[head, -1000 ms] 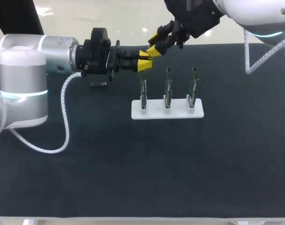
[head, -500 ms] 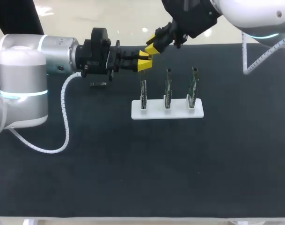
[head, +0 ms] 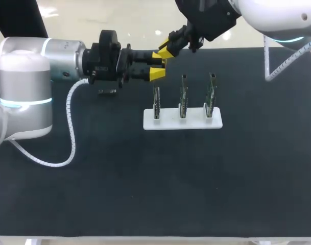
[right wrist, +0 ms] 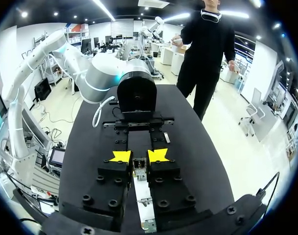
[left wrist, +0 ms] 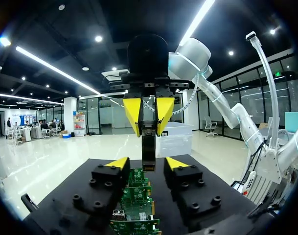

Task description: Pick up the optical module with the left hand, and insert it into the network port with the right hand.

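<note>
- A black table (head: pixel 145 194) is covered across its whole top by a dark mat.
- A white stand (head: pixel 168 124) is set at mid-table, and three green circuit boards are held upright in it, side by side: a left board (head: pixel 156 99), a middle board (head: pixel 183 96) and a right board (head: pixel 211 93).
- A small grey piece (head: pixel 107 92) is seen lying on the table left of the stand, under the left arm's wrist.
- The left arm (head: pixel 43 66) is stretched level from the left, with its wrist turned towards the right.
- The left gripper (left wrist: pixel 148 163) is held just beyond the stand's left end, above the left board. Its fingers are parted and nothing is gripped by them.
- The optical module (left wrist: pixel 148 152) is held raised, its lower end hanging between the left gripper's parted tips, with a gap seen on each side.
- The module is pinched from both sides by the yellow tips of the right gripper (right wrist: pixel 139 156).
- The right arm (head: pixel 267 13) is brought in from the far right and angled down towards the left gripper.
</note>
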`<state>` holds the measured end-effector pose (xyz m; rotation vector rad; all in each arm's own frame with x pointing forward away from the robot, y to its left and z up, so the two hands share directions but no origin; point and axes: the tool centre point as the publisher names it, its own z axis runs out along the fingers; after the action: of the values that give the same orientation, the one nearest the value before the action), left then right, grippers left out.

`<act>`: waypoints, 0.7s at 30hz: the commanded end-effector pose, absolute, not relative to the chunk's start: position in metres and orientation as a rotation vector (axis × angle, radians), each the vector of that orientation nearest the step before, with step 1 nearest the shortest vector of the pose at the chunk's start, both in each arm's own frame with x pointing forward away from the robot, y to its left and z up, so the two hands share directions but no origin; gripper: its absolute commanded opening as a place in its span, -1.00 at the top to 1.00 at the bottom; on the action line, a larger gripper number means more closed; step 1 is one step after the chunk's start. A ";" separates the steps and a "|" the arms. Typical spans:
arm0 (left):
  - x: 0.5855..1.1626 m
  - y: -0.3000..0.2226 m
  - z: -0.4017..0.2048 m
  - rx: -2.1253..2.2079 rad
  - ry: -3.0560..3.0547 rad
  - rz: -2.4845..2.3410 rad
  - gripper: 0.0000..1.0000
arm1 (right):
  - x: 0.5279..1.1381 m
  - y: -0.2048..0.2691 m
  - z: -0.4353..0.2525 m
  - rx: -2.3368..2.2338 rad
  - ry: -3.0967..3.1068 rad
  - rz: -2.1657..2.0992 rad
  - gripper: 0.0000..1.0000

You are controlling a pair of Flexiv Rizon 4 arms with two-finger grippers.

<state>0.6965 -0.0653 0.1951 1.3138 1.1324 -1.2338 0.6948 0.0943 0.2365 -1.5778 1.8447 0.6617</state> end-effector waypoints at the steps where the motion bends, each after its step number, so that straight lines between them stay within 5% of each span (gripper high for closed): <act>1: 0.697 -0.066 0.195 1.314 1.131 -1.234 -1.00 | 0.694 0.094 0.238 -1.579 1.848 0.660 1.00; 21: 0.707 0.014 0.194 1.489 1.307 -1.108 -1.00 | 0.697 0.096 0.236 -1.584 1.858 0.641 1.00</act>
<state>0.7060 0.0025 0.1874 1.4526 1.2736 -1.1251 0.6964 0.0936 0.2367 -1.5846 1.8544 0.6440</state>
